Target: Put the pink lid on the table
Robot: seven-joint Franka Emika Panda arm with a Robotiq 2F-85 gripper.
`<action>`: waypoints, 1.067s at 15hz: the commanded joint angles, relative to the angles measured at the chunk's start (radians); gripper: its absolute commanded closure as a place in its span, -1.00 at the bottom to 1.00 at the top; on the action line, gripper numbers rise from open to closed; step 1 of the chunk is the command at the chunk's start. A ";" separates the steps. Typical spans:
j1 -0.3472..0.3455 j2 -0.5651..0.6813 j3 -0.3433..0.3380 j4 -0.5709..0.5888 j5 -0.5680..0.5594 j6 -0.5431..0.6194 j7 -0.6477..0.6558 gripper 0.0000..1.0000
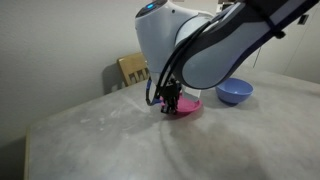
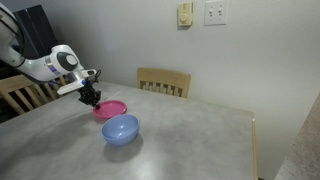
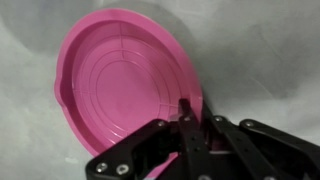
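The pink lid (image 3: 125, 80) is a round magenta disc with raised rings, and it lies on the light-grey table (image 3: 262, 48). It also shows in both exterior views (image 1: 188, 106) (image 2: 112, 108). My gripper (image 3: 187, 108) is at the lid's near rim, with one finger inside the rim and one outside. The fingers are close together and pinch the rim. In an exterior view the gripper (image 1: 171, 101) stands over the lid's left edge, and in an exterior view (image 2: 91, 99) it is low at the lid's edge. I cannot tell whether the lid is lifted at that edge.
A blue-lavender bowl (image 1: 235, 92) (image 2: 120, 129) stands upright on the table (image 1: 100, 140) (image 2: 195, 135) beside the lid. A wooden slat-back chair (image 1: 133, 70) (image 2: 163, 82) is at the far edge. Another chair (image 2: 20, 95) is at the side.
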 commanded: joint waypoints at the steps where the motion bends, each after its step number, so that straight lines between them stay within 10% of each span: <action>1: 0.003 0.029 -0.005 0.057 0.040 -0.033 -0.085 0.26; 10: -0.048 -0.222 0.015 -0.158 0.071 0.067 -0.151 -0.96; 16: -0.119 -0.504 0.079 -0.415 0.199 0.121 -0.278 -1.00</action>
